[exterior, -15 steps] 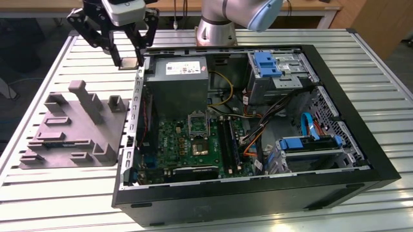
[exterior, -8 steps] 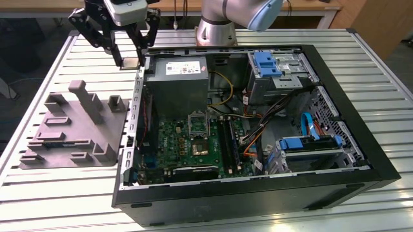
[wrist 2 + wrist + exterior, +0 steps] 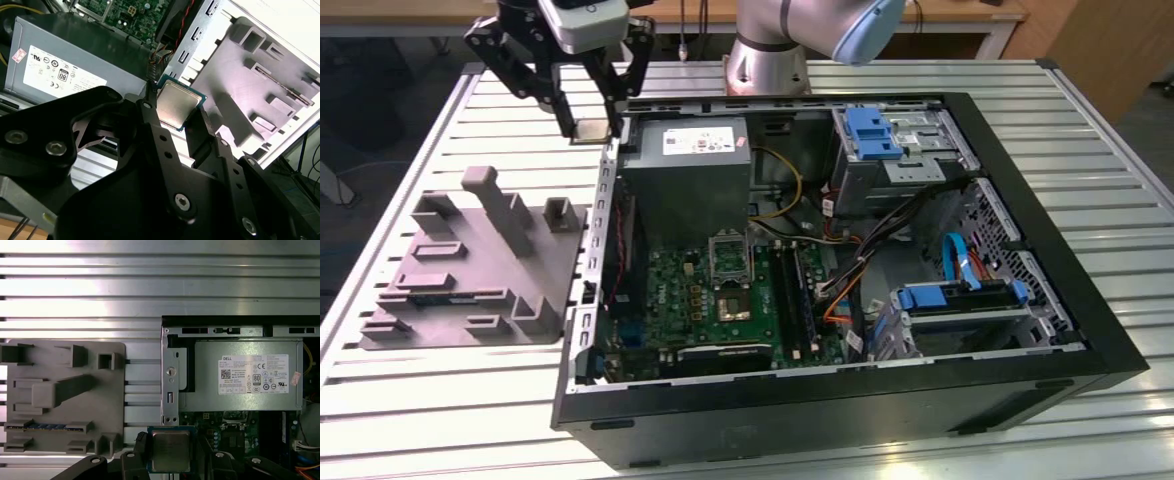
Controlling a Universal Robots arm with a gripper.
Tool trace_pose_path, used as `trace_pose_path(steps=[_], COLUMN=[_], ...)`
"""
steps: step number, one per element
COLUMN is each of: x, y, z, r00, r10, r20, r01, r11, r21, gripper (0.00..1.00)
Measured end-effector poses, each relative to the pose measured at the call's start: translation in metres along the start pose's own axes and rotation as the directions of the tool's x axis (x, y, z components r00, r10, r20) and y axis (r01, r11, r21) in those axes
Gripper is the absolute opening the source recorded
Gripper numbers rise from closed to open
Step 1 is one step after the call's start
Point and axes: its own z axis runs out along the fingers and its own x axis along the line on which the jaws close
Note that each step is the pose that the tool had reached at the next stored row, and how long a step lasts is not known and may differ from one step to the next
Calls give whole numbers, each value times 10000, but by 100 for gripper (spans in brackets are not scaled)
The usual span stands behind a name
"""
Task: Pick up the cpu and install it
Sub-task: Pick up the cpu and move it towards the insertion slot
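Note:
The cpu [image 3: 594,129] is a small silvery square chip. It hangs in the air with my gripper [image 3: 594,122] shut on its edges. In the exterior view it is at the back left, just outside the computer case's wall, beside the power supply [image 3: 683,170]. Both wrist views show the cpu [image 3: 176,104] [image 3: 171,450] clamped between black fingers [image 3: 150,117] [image 3: 140,444], metal top facing the cameras. The green motherboard [image 3: 720,290] lies inside the case with its metal-framed socket [image 3: 728,302] open to view, well apart from the chip.
A grey plastic tray [image 3: 467,270] with upright posts sits on the slatted table [image 3: 454,400] at the exterior view's left of the black case [image 3: 854,400]. Drive bays with blue tabs [image 3: 874,135], cables [image 3: 854,270] and a memory stick fill the case's right side.

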Motion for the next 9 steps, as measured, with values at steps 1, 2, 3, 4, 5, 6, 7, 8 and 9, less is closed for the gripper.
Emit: trace_pose_path(steps=[1, 2, 3, 4, 5, 6, 7, 8, 9], x=[-1, -3, -5, -6, -15, -28, -29, -30, -31], y=[0, 0, 0, 0, 0, 0, 0, 0, 1], z=[0, 0, 0, 0, 0, 0, 0, 0, 0], r00=[10000, 10000, 10000, 10000, 10000, 10000, 10000, 10000, 10000], r10=[1, 0, 0, 0, 0, 0, 0, 0, 0], r20=[0, -1, 0, -1, 0, 0, 0, 0, 0], r01=[-1, 0, 0, 0, 0, 0, 0, 0, 0], r11=[10000, 10000, 10000, 10000, 10000, 10000, 10000, 10000, 10000], r21=[0, 1, 0, 1, 0, 0, 0, 0, 0], gripper=[47, 47, 47, 47, 47, 47, 47, 47, 47])
